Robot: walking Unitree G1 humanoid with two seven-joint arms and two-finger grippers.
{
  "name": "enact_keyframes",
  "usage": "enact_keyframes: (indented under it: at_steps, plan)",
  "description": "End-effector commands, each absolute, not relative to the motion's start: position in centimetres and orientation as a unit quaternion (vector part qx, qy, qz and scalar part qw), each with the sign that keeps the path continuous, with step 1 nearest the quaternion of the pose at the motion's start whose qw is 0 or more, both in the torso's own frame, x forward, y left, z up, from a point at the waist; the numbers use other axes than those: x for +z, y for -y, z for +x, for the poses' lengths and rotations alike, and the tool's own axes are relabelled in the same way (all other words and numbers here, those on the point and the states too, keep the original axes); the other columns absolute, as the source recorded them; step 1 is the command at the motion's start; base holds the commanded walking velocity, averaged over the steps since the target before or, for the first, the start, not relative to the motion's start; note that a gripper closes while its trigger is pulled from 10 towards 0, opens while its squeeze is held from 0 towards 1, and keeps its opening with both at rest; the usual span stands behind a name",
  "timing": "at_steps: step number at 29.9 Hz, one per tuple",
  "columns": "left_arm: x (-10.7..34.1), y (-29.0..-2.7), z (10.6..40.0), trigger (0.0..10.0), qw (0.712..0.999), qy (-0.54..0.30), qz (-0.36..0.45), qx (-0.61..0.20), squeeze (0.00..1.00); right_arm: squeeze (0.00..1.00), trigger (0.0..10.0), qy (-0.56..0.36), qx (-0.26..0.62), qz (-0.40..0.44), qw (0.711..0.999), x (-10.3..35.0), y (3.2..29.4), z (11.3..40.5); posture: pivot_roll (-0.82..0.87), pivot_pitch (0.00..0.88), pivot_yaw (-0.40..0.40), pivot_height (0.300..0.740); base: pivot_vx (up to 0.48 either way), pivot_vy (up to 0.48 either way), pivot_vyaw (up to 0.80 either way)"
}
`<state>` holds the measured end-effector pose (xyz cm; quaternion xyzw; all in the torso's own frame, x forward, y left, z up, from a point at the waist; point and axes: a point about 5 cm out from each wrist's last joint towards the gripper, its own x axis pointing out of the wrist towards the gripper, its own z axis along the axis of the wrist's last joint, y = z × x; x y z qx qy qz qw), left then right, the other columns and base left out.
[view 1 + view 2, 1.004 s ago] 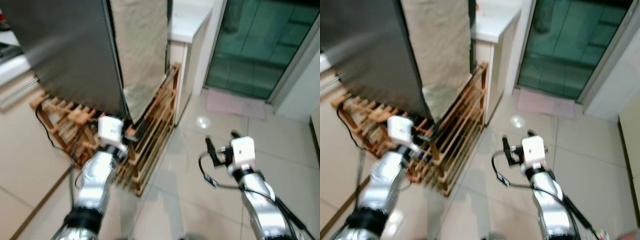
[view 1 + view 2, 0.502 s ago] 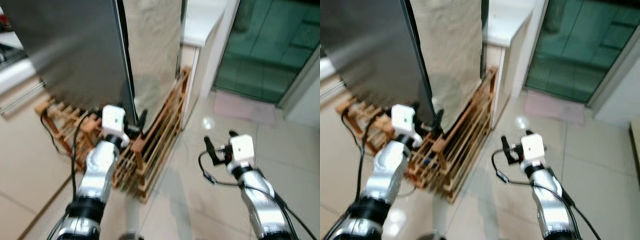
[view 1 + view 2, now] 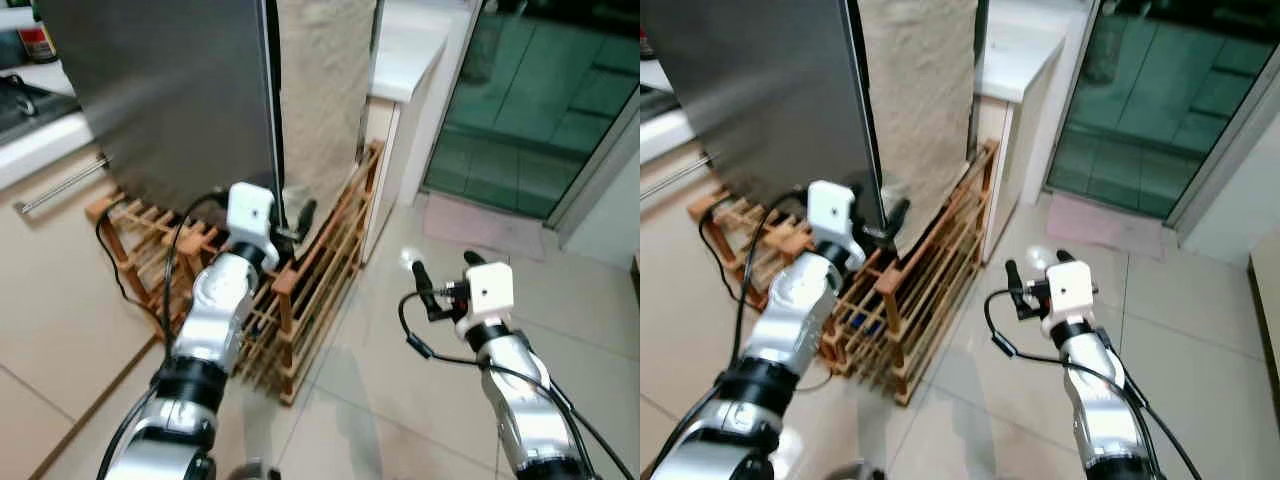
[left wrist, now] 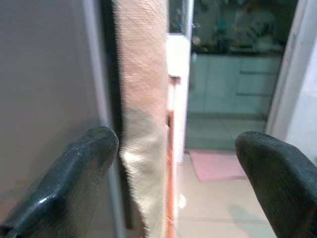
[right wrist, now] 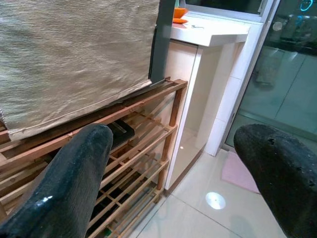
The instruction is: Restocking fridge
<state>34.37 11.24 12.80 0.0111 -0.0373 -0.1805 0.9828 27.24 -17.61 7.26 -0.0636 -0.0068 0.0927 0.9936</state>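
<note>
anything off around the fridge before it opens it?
One oddity: a beige cloth hangs down the side of the steel fridge, its bottom hem lying crooked on the wooden rack the fridge stands on. A black cable trails through the rack. No spills on the floor.

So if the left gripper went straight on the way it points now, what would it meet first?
Probably the fridge's front corner: the left gripper, open, points along that dark edge, with the beige cloth cover on the fridge's side just beyond. Depth is unclear, so it might slip past onto the cloth.
</note>
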Motion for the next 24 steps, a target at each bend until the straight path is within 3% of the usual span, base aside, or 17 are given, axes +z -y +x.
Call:
enact_keyframes:
  at_steps: [1, 24]
  plan:
    - [12.6, -10.7, 34.8, 10.0, 0.984, 0.017, 0.011, -0.179, 0.00, 0.00, 10.0, 0.014, 0.092, -0.061, 0.994, 7.7, 17.6, 27.5, -0.05, 0.000, -0.011, 0.711, 0.000, 0.000, 0.00]
    - [14.7, -8.8, 38.4, 10.0, 0.993, -0.028, -0.025, -0.113, 0.00, 0.00, 10.0, -0.004, 0.093, -0.072, 0.993, 7.2, 18.5, 26.4, -0.09, 0.000, -0.018, 0.711, 0.000, 0.000, 0.00]
